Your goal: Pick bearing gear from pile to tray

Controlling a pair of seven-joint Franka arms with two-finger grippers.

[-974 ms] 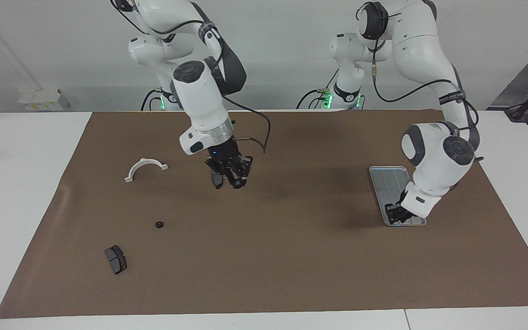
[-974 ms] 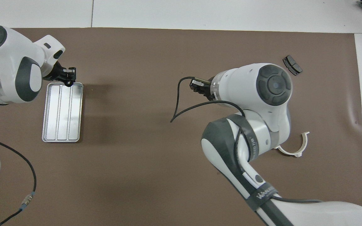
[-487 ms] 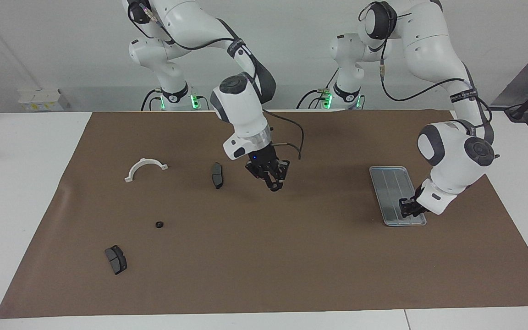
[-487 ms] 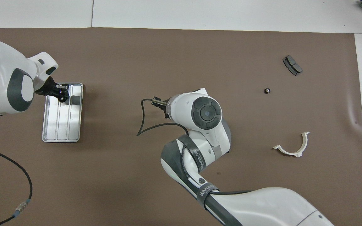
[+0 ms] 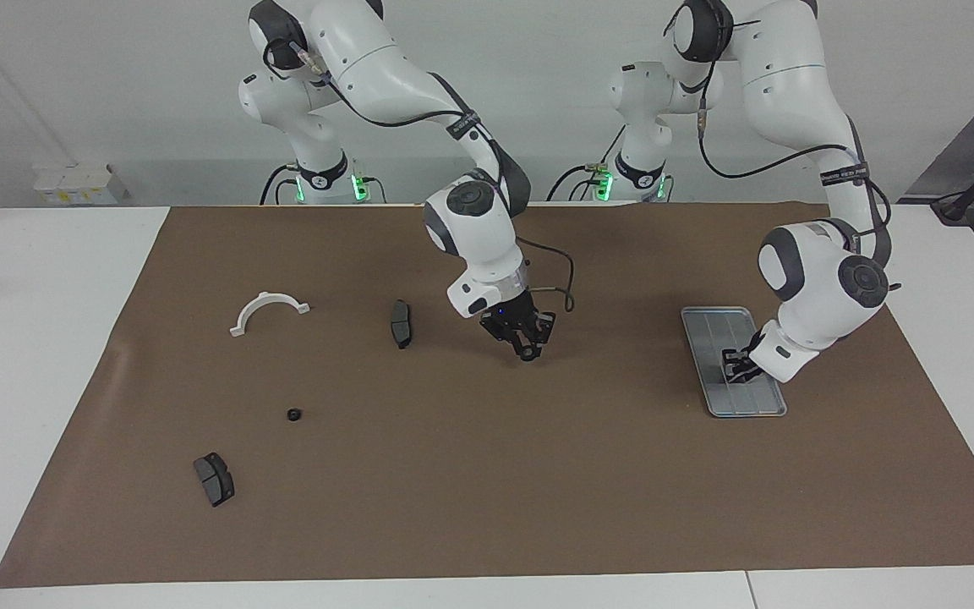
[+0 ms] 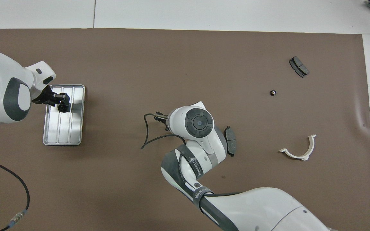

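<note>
Over the tray (image 5: 711, 326), at the left arm's end of the desk, the left pincer (image 5: 738, 366) hangs low with a small dark gear (image 6: 62, 108) at its tips; whether clamped or freed, I cannot tell. This looks like the drop-off step. Above bare mat mid-desk, the right pincer (image 5: 529, 347) hangs, fingers unclear. One gear (image 5: 292, 414) lies loose near the pads; the next move calls for reaching it. Lettering on the right arm's band is unreadable.

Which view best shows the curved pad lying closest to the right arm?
The facing view: the curved pad lies fully exposed on the mat beside the right gripper. In the overhead view the right arm's wrist covers part of it.
</note>
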